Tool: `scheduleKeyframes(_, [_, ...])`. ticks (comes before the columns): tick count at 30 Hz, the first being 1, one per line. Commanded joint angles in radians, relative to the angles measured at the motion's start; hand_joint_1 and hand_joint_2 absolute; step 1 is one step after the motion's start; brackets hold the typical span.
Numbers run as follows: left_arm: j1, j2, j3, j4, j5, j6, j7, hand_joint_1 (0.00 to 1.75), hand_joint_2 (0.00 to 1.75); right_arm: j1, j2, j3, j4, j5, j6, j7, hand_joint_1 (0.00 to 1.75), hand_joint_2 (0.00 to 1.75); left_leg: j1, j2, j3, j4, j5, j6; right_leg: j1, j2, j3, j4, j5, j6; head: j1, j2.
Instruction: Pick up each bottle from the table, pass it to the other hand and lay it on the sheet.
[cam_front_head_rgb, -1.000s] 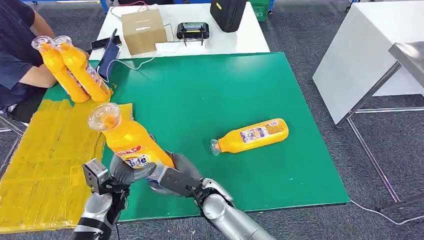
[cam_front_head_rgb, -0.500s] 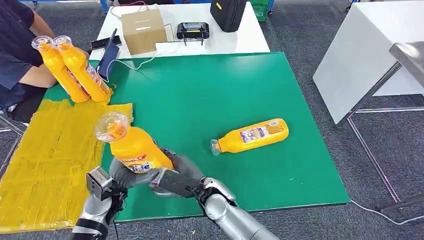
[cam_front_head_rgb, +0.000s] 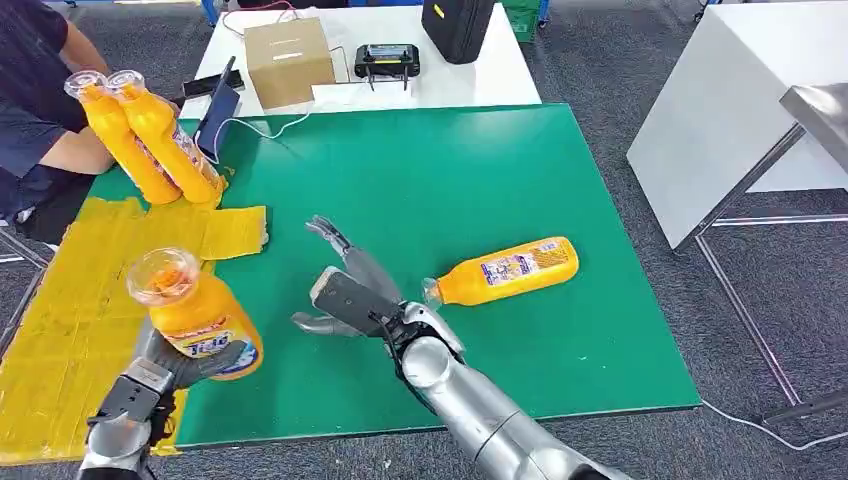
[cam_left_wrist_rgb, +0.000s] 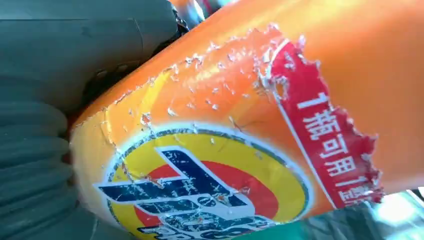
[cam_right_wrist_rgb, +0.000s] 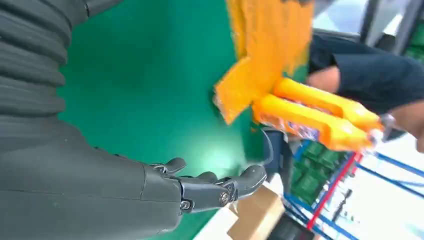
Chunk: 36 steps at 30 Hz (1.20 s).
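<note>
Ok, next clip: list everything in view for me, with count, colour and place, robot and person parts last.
held bottle: one, orange, upright in the left hand over the sheet's edge
lying bottle: one, orange, on its side on the mat
far bottles: two, orange, standing at the mat's far left corner by the person
sheet: one, yellow, left of the mat
mat: one, green, covering the table
cardboard box: one, brown, on the white table behind
black case: one, same white table
person's arms: two, dark sleeves, far left
left hand: grey, gripping the held bottle
right hand: grey, fingers spread, above the mat
</note>
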Motion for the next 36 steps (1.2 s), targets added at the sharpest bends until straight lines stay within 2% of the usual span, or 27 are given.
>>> scheduleKeyframes(1, [-0.056,0.043,0.169,0.117,-0.306,0.34,-0.024,1.75,1.75,-0.101,-0.047,-0.037,-0.021,-0.031,-0.02,0.026,0.0,1.75,0.001,-0.005,0.003,0.0,-0.001,-0.001,0.0,0.004,0.003,0.001,-0.002,-0.002,0.0,0.0])
scheduleKeyframes(4, [-0.019,0.022,0.162,0.124,-0.467,0.482,0.004,1.75,1.75,-0.074,-0.082,-0.038,-0.044,-0.029,-0.015,0.025,0.0,1.75,0.001,-0.005,0.005,-0.001,0.0,-0.001,0.0,0.003,0.005,-0.002,-0.002,-0.001,0.0,0.0])
scheduleKeyframes(9, [-0.018,0.048,0.102,0.214,-0.74,0.626,0.15,1.75,1.75,-0.07,-0.103,-0.026,-0.054,-0.028,-0.011,0.022,0.0,1.75,0.001,-0.005,0.006,-0.001,-0.001,0.0,0.0,0.004,0.007,-0.002,-0.002,-0.001,0.0,0.0])
scheduleKeyframes(12, [-0.023,0.001,0.032,0.236,-0.887,0.67,0.236,1.75,1.75,0.031,-0.234,-0.047,-0.187,-0.027,-0.016,0.024,0.0,1.75,0.001,-0.008,0.006,-0.002,0.0,-0.001,-0.001,0.0,0.007,-0.002,-0.002,-0.001,0.0,0.0])
scheduleKeyframes(13, [-0.036,-0.033,-0.015,0.248,-0.973,0.671,0.301,1.75,1.75,0.124,-0.321,-0.081,-0.281,-0.032,-0.013,0.009,0.0,1.75,0.001,-0.009,0.005,-0.003,0.001,0.0,-0.001,-0.002,0.007,-0.004,-0.002,0.0,0.0,0.0])
scheduleKeyframes(16, [-0.12,-0.053,-0.137,0.364,-1.062,0.661,0.434,1.75,1.75,0.277,-0.424,-0.173,-0.401,-0.024,0.024,-0.033,0.0,1.75,0.001,-0.023,0.007,-0.005,0.003,0.001,-0.001,-0.016,0.012,-0.008,-0.003,0.001,-0.001,0.0])
scheduleKeyframes(18, [-0.159,-0.039,-0.168,0.444,-1.09,0.674,0.492,1.75,1.75,0.31,-0.421,-0.207,-0.418,0.002,0.048,-0.047,0.0,1.75,0.0,-0.029,0.007,-0.002,0.002,0.002,-0.002,-0.02,0.004,-0.008,-0.005,0.001,0.0,0.0])
scheduleKeyframes(20, [-0.163,-0.014,-0.171,0.48,-1.085,0.675,0.497,1.75,1.75,0.297,-0.4,-0.211,-0.408,0.02,0.062,-0.043,0.0,1.75,-0.002,-0.021,0.001,-0.002,0.001,0.002,-0.003,-0.014,0.003,-0.006,-0.003,0.003,0.0,0.0])
scheduleKeyframes(21, [-0.159,-0.003,-0.168,0.487,-1.084,0.67,0.495,1.75,1.75,0.286,-0.394,-0.206,-0.403,0.024,0.064,-0.039,0.0,1.75,-0.001,-0.023,0.004,-0.002,-0.002,0.002,-0.003,-0.012,0.012,-0.006,-0.005,0.003,0.0,0.0])
scheduleKeyframes(24, [-0.156,0.022,-0.166,0.511,-1.142,0.66,0.508,1.75,1.75,0.255,-0.38,-0.199,-0.378,0.033,0.068,-0.028,0.0,1.75,-0.002,-0.012,0.004,0.0,-0.003,0.002,-0.003,-0.002,0.009,-0.004,-0.003,0.004,0.0,0.0])
scheduleKeyframes(26, [-0.172,0.05,-0.224,0.536,-1.143,0.628,0.532,1.75,1.75,0.253,-0.388,-0.196,-0.371,0.054,0.067,-0.015,0.0,1.75,-0.003,-0.01,0.003,0.0,-0.002,0.002,-0.003,-0.004,0.006,-0.004,-0.001,0.004,0.0,0.0])
scheduleKeyframes(27, [-0.186,0.098,-0.326,0.548,-1.143,0.625,0.641,0.0,0.0,0.253,-0.4,-0.199,-0.366,0.074,0.062,-0.004,0.0,1.75,-0.003,-0.011,0.005,-0.001,-0.002,0.002,-0.003,-0.003,0.009,-0.004,-0.002,0.003,-0.001,0.0])
scheduleKeyframes(28, [-0.188,0.078,-0.301,0.546,-1.143,0.635,0.625,0.0,0.0,0.257,-0.418,-0.206,-0.359,0.095,0.059,0.014,0.0,1.75,-0.003,-0.011,0.004,-0.001,-0.001,0.002,-0.002,-0.004,0.007,-0.004,-0.002,0.003,-0.001,0.0])
scheduleKeyframes(31, [-0.187,0.081,-0.31,0.545,-1.143,0.635,0.625,0.0,0.0,0.255,-0.438,-0.217,-0.347,0.097,0.064,0.013,0.0,1.75,-0.001,-0.012,0.006,-0.001,-0.001,0.002,-0.002,-0.004,0.008,-0.004,-0.002,0.003,-0.001,0.0])
scheduleKeyframes(36, [-0.204,0.123,-0.399,0.532,-1.143,0.644,0.71,0.0,0.0,0.247,-0.498,-0.244,-0.302,0.137,0.081,0.041,0.0,1.75,0.0,-0.01,0.006,0.0,-0.002,0.002,-0.001,-0.001,0.009,-0.003,-0.001,0.001,-0.001,0.0])
